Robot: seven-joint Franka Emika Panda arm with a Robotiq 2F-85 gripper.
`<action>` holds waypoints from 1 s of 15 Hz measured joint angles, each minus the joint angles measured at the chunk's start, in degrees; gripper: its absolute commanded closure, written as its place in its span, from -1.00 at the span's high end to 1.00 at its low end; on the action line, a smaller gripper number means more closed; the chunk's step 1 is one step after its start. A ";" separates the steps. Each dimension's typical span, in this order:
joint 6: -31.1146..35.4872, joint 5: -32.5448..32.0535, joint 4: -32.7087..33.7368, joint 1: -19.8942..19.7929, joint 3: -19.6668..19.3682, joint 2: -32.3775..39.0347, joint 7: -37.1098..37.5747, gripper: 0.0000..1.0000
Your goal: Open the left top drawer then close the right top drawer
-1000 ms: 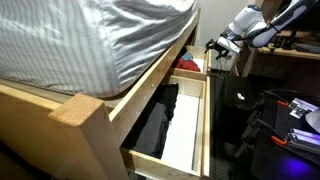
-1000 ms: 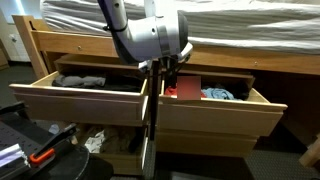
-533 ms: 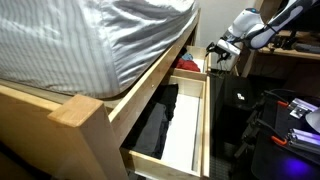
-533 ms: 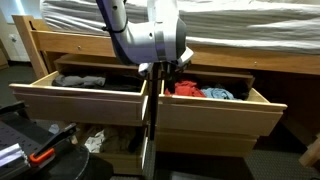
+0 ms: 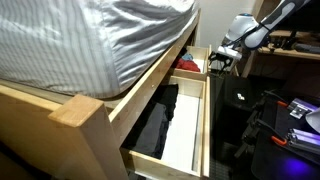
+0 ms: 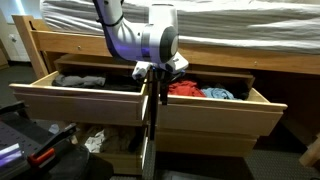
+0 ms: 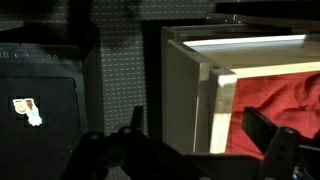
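We see the right top drawer (image 6: 215,108) standing pulled out from the bed, with a red cloth (image 6: 185,88) and something blue heaped inside. The gripper (image 6: 158,72) hangs right at this drawer's front corner, at the end nearest the neighbouring drawer, and the arm (image 6: 125,40) curves up above it.

In the wrist view we're looking down that same corner of the right top drawer (image 7: 185,95). The gripper (image 7: 200,140) has its fingers (image 7: 262,128) spread wide, one outside the drawer's front panel and one over the red cloth (image 7: 285,100) inside. We cannot tell whether either finger touches the wood.

Just beside the right top drawer, the left top drawer (image 6: 80,100) is also pulled out, with black clothing (image 6: 80,80) lying in it.

From the bed's end in an exterior view, the right top drawer (image 5: 190,63) sits beyond the long left top drawer (image 5: 200,120). The gripper (image 5: 221,60) is at the front of the right top drawer. A striped mattress (image 5: 90,40) lies above both.
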 measured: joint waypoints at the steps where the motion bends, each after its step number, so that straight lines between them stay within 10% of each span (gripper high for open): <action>1: 1.26 3.38 -0.10 1.14 -1.34 -0.26 -1.90 1.00; 7: 0.45 27.74 -0.43 17.78 -17.14 -4.05 -17.32 1.00; 12: -0.26 28.04 -0.70 18.68 -17.87 -4.91 -17.32 1.00; 15: 0.05 42.09 -0.65 23.52 -21.66 -3.99 -27.62 1.00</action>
